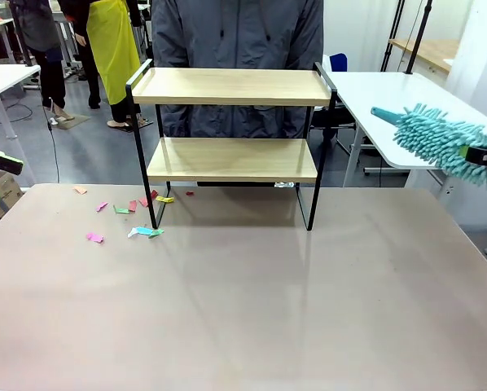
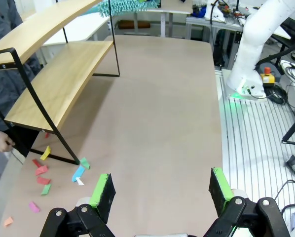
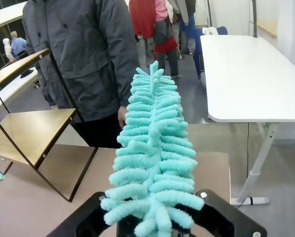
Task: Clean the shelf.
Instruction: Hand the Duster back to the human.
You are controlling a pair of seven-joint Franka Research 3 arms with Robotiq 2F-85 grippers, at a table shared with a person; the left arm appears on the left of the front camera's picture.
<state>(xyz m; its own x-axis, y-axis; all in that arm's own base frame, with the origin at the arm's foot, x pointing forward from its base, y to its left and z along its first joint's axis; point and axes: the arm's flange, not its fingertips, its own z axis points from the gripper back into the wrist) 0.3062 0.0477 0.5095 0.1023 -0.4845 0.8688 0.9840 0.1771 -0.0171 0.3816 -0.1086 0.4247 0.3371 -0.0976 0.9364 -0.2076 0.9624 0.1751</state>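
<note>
1. Our tool is the teal duster (image 1: 436, 140), a fluffy chenille head clamped in our right gripper (image 1: 481, 155), whose jaws are shut on its base; in the right wrist view the duster (image 3: 152, 163) rises straight up from between the fingers.
2. The duster hangs in the air at the table's right edge, its long axis slanting up and away from the gripper, tip toward the person's side.
3. The shelf (image 1: 231, 122) stands well apart from the duster, toward our left and at the far middle of the table (image 1: 243, 309). Its boards run left to right, so the duster lies roughly in line with them, off their right end rail.
4. Both wooden tiers look bare; coloured paper scraps (image 1: 133, 213) lie on the table beyond the shelf's far leg from the duster.
5. Our left gripper (image 2: 160, 190) hovers with jaws wide and empty, on the opposite side of the shelf.
6. We judge the right arm must carry the duster leftward over a tier before sweeping.
</note>
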